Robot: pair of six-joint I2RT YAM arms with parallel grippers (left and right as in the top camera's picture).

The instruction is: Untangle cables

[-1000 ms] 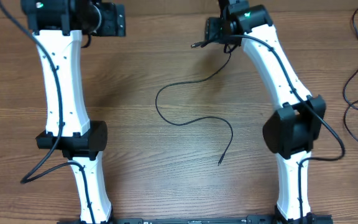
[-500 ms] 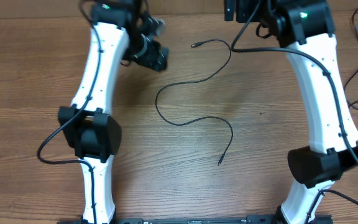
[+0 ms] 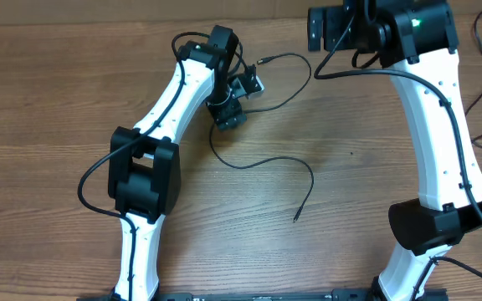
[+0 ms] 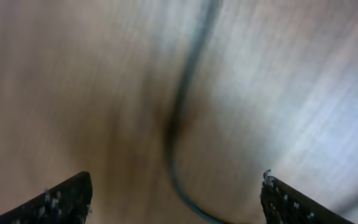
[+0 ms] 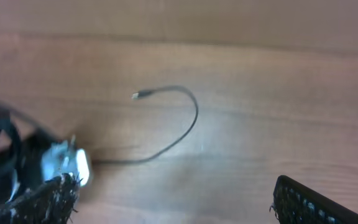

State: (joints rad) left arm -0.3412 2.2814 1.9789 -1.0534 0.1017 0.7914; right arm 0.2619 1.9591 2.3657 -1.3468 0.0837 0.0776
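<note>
Across the middle of the bench, one thin black cable is lying in a loose S-shaped run. Its plug end is resting near the far edge, and its other tip is pointing toward the near edge.

- Left fingers: these are poised over the cable's upper bend, spread apart and gripping nothing. In the left wrist view the blurred strand is running along the wood between them.
- Right fingers: these are hanging by the far edge, to the right of the plug end, likewise released and empty. The right wrist view is showing the plug end and its curl on bare wood.
- Further cables: black strands are looping along the right edge, well apart from the middle cable.
</note>
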